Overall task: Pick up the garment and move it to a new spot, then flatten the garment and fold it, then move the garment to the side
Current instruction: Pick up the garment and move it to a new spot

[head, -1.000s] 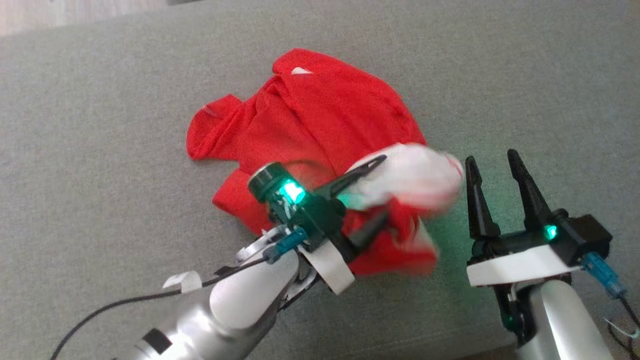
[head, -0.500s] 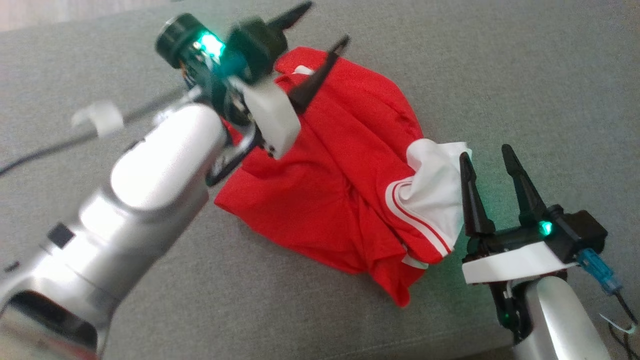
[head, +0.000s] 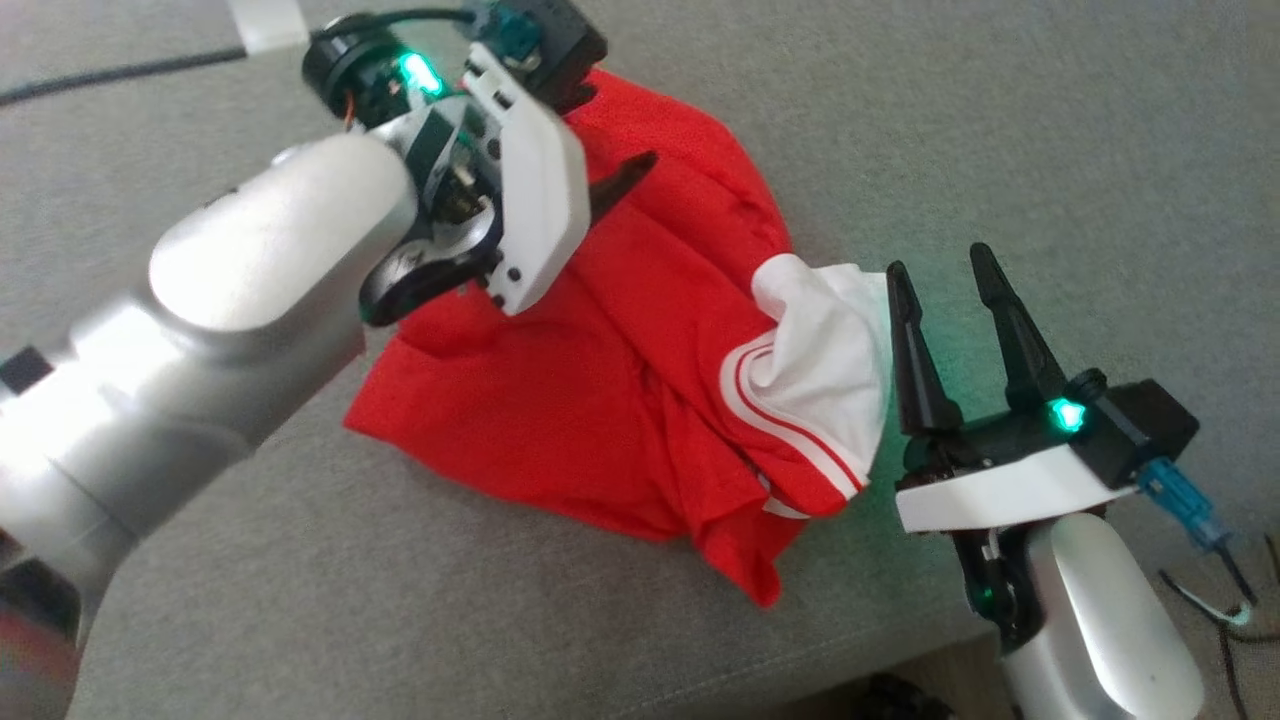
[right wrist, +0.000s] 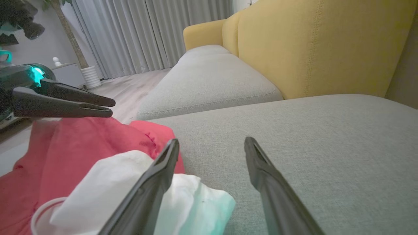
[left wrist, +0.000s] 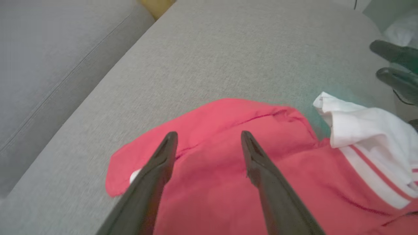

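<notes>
The crumpled red garment with its white, red-striped sleeve (head: 600,400) takes the middle of the grey woven sofa cushion (head: 1050,120). Bare fabric lies open on the cushion's far right part and along its near edge. The left gripper (left wrist: 209,133), fingers spread, hangs over the garment's far end, its bulky silver forearm (head: 200,300) barring the cushion's left side. The right gripper (head: 937,262), fingers apart, stands just beside the white sleeve.

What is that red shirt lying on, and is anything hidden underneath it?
The shirt lies crumpled on a grey sofa cushion, which shows around its edges. Whether anything else lies beneath it cannot be seen, because the bunched cloth covers that patch.
</notes>
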`<state>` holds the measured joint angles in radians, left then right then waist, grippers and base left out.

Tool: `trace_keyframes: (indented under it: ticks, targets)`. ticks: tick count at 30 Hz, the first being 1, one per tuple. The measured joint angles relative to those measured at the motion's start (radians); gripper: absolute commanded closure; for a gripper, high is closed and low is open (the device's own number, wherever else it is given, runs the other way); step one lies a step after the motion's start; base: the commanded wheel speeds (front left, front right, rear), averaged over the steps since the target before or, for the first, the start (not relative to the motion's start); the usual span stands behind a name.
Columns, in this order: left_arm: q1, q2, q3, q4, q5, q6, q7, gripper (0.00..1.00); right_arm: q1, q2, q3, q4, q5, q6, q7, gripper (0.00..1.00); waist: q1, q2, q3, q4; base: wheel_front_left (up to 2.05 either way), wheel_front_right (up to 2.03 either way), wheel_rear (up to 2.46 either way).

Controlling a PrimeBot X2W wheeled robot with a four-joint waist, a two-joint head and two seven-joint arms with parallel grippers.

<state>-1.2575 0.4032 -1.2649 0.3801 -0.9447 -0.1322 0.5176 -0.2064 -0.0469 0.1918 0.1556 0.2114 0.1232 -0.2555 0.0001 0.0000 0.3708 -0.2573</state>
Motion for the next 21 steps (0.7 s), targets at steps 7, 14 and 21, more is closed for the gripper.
trace_keyframes:
  ticks: [7,14,21]
  targets:
    - [-0.037,-0.005,-0.048,-0.032,-0.032,0.000,0.060,0.00,-0.021,0.000,0.016,-0.005,0.031,0.000,0.000,0.00,0.0000,0.0000,0.039,-0.058,0.00,0.00,0.00]
    - [-0.033,0.002,-0.055,-0.064,0.003,0.000,0.105,0.00,-0.030,0.000,0.019,-0.013,0.060,0.000,0.000,0.00,-0.0001,0.0000,0.078,-0.116,0.00,0.00,0.00]
    - [-0.033,0.005,-0.056,-0.070,0.091,0.000,0.070,0.00,-0.035,0.000,0.023,-0.018,0.072,0.000,0.000,0.00,-0.0001,0.0000,0.115,-0.151,0.00,0.00,0.00]
